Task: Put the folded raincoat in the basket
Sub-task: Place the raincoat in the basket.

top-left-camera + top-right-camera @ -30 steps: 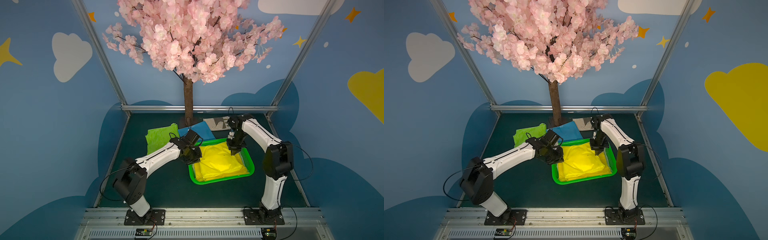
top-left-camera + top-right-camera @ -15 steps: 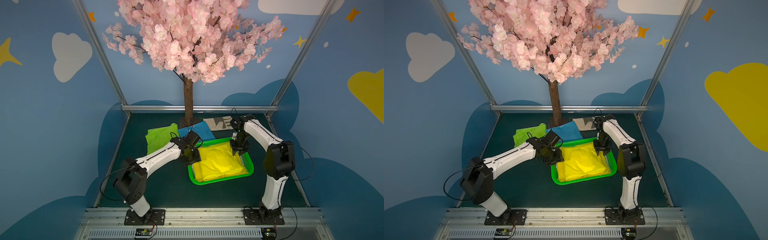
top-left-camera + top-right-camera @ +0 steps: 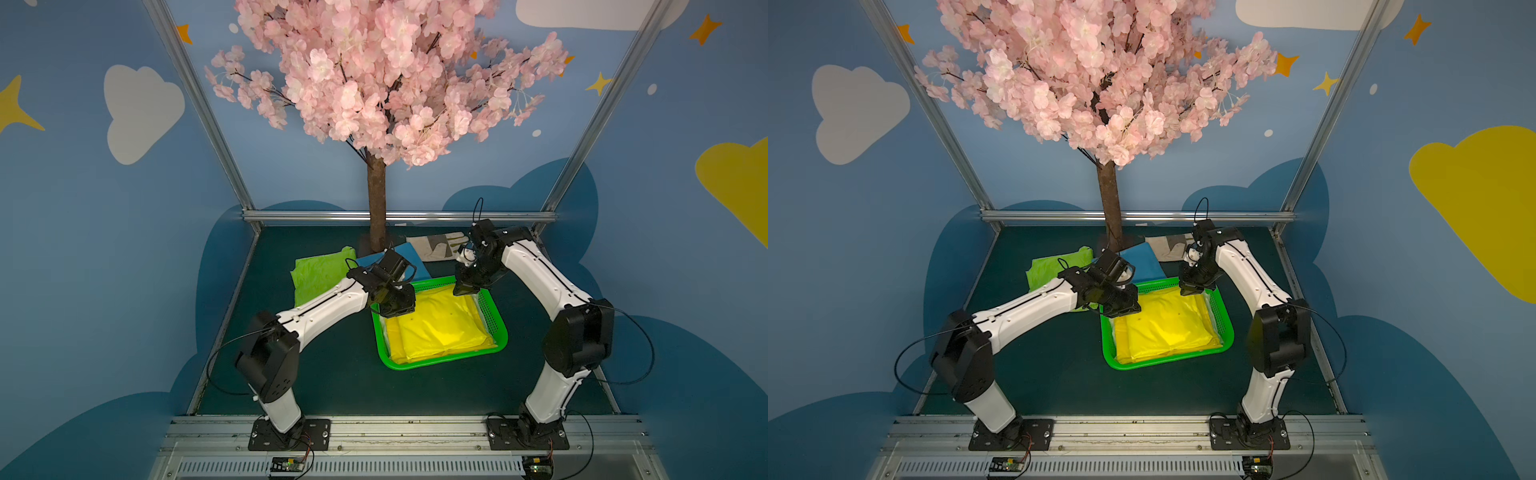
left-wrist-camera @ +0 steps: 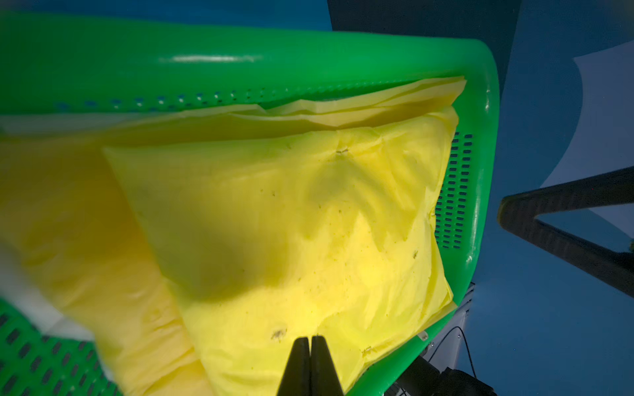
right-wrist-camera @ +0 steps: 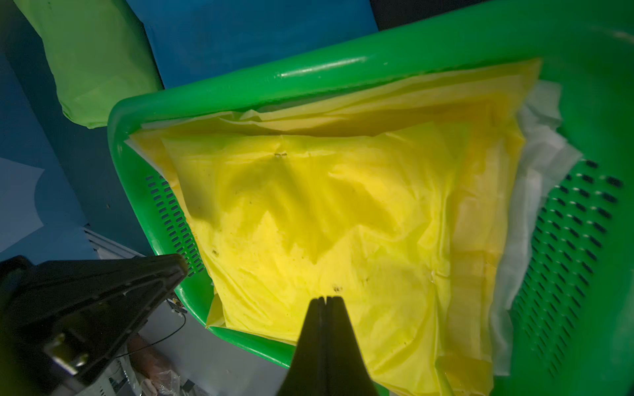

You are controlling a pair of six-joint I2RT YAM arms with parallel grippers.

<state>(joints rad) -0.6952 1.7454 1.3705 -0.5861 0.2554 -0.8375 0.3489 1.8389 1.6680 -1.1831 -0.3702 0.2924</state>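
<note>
The bright green basket (image 3: 440, 362) (image 3: 1167, 360) stands right of the table's middle. A folded yellow raincoat (image 3: 440, 328) (image 3: 1167, 328) lies flat inside it, on more yellow and white folded plastic. My left gripper (image 3: 399, 312) (image 3: 1123, 311) hovers over the basket's far left corner, shut and empty. My right gripper (image 3: 461, 291) (image 3: 1190, 291) hovers over the far right corner, also shut and empty. In the left wrist view the gripper (image 4: 310, 339) sits just above the raincoat (image 4: 291, 223) inside the basket rim (image 4: 240, 58). The right wrist view shows its gripper (image 5: 325, 299), the raincoat (image 5: 326, 205) and the rim (image 5: 308, 72).
Behind the basket lie a lime green folded raincoat (image 3: 316, 274), a blue one (image 3: 411, 259) and a grey glove (image 3: 436, 249). The tree trunk (image 3: 377, 199) stands at the back centre. Metal frame posts and rail bound the dark green table.
Both grippers opened, let go of the yellow raincoat and shut again empty. The raincoat has settled flat in the basket, and the right gripper drew back toward the far rim.
</note>
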